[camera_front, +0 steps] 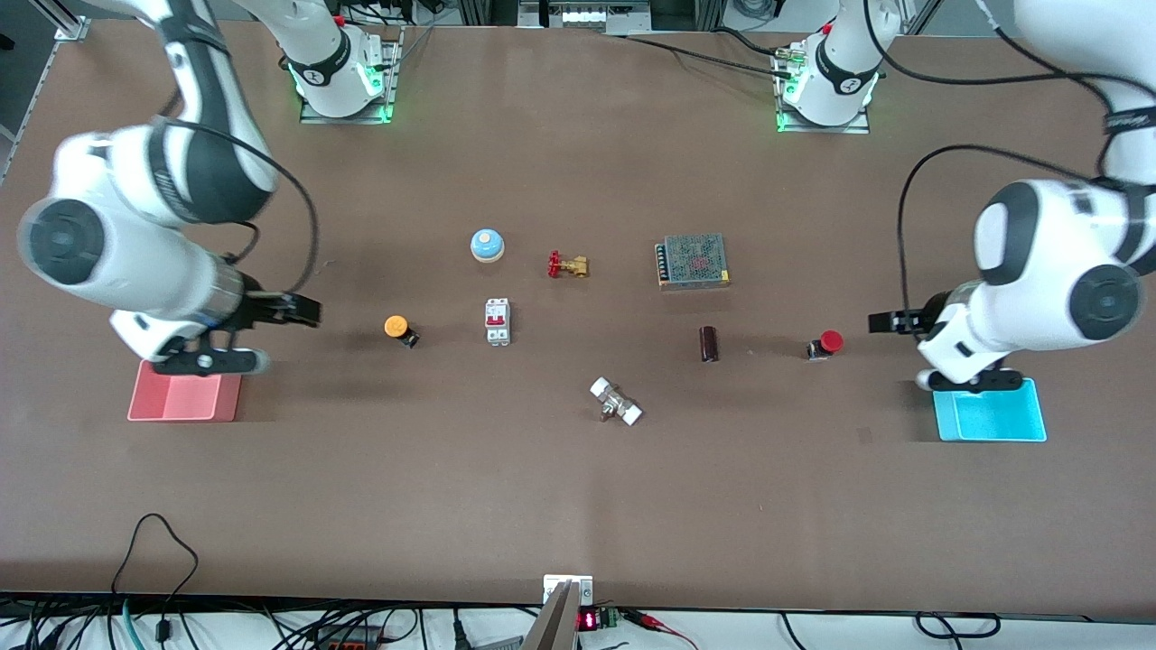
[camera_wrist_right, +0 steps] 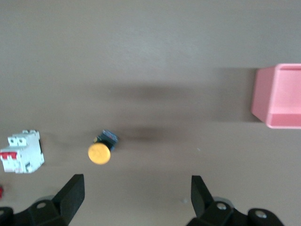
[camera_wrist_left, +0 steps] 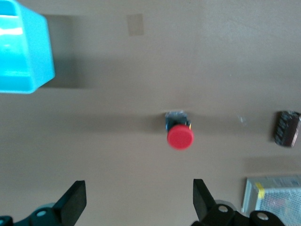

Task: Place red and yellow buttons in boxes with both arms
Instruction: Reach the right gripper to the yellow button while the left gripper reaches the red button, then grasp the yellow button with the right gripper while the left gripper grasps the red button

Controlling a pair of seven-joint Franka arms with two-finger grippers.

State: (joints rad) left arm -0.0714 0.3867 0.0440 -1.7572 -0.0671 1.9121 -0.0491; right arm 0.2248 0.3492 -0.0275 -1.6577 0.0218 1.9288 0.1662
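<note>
The orange-yellow button (camera_front: 396, 327) lies on the table toward the right arm's end, and it shows in the right wrist view (camera_wrist_right: 99, 153). The red button (camera_front: 830, 342) lies toward the left arm's end, and it shows in the left wrist view (camera_wrist_left: 180, 137). The pink-red box (camera_front: 185, 398) (camera_wrist_right: 278, 96) and the cyan box (camera_front: 991, 413) (camera_wrist_left: 21, 54) are both empty. My right gripper (camera_front: 209, 361) (camera_wrist_right: 137, 184) is open and empty, beyond the pink box's farther rim. My left gripper (camera_front: 971, 379) (camera_wrist_left: 138, 188) is open and empty, beyond the cyan box's farther rim.
Between the buttons lie a white circuit breaker (camera_front: 498, 321), a blue dome bell (camera_front: 487, 245), a red-handled brass valve (camera_front: 567, 265), a mesh-topped power supply (camera_front: 693, 261), a dark cylinder (camera_front: 709, 344) and a white fitting (camera_front: 616, 402).
</note>
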